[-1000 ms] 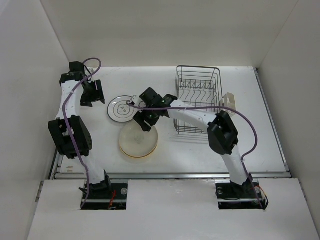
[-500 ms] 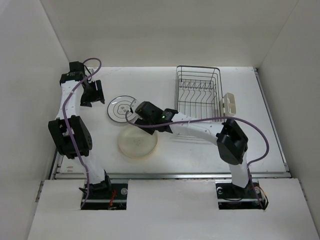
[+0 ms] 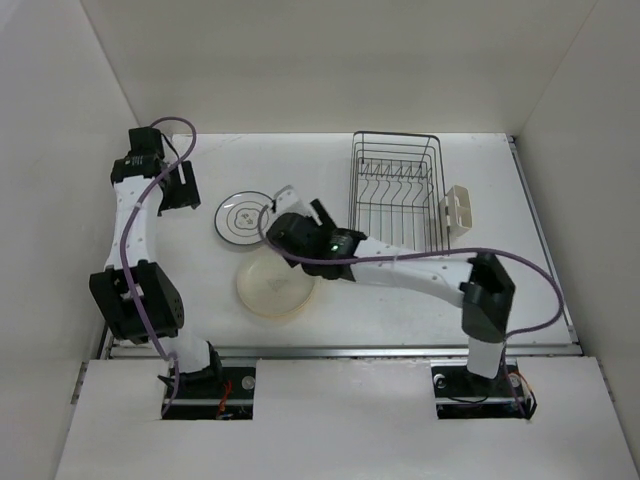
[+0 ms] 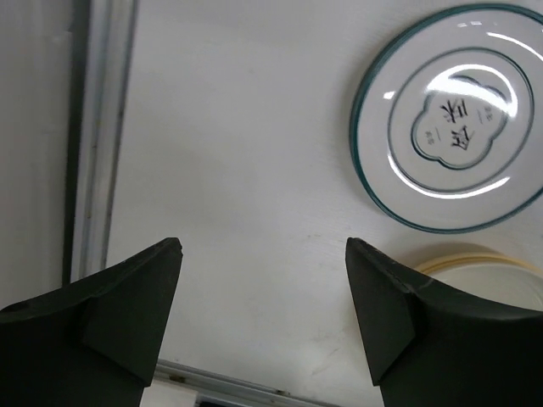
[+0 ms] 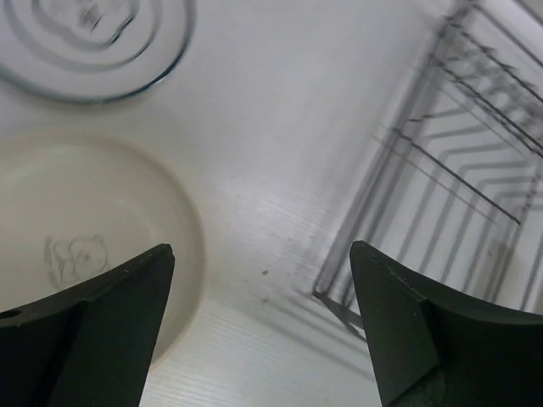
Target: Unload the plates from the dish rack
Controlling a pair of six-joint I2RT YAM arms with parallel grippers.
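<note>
Right arm [image 3: 400, 272] stretched flatter, right fingers [image 5: 119, 314] apart near two stacked cream plates [image 3: 272, 290], left fingers [image 4: 127, 314] apart, one ringed plate [image 3: 240, 217], one rack [image 3: 396, 135]

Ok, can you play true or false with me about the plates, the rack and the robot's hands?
The dark wire dish rack has no plates in it. True.
The white round plate with the dark rim sits on top of the cream round plates. False: it lies beside them on the table.
The right gripper holds a plate. False: it is open and empty.
The left gripper is open. True.
</note>
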